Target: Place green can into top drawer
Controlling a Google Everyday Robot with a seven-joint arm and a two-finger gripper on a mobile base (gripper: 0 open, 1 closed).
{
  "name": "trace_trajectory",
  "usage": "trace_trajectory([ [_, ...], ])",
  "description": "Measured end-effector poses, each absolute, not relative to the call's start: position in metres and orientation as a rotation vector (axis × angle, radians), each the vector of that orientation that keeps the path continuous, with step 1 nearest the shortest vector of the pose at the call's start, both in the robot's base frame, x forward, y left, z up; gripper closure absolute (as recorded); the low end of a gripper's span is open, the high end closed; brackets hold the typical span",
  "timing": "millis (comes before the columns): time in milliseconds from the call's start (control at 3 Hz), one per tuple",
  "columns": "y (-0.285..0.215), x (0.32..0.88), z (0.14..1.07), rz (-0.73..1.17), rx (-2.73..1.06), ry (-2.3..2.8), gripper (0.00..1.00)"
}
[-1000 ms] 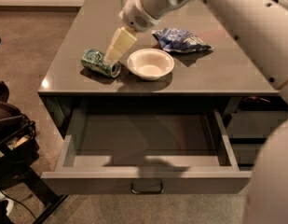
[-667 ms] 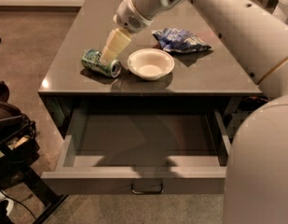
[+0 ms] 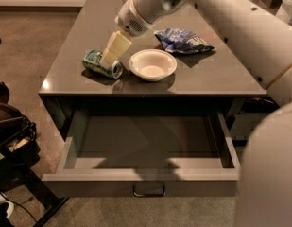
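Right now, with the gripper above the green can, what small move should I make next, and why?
Probably secure the green can and lift it straight up. The gripper is above it where it lies sideways on the table; the white bowl sits close beside, and the top drawer stands open below.

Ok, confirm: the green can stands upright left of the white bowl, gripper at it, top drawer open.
Not upright. The camera view shows the green can lying on its side, left of the white bowl, gripper at it, top drawer open.
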State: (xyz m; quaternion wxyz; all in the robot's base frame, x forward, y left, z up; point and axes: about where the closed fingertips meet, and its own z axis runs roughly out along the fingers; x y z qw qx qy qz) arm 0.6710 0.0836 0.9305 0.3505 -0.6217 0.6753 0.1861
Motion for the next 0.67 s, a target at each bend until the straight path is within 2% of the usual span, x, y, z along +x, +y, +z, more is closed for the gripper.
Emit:
trace_trajectory([
  [667, 0.114, 0.668, 0.919, 0.440, -1.519, 1.699, 0.00],
])
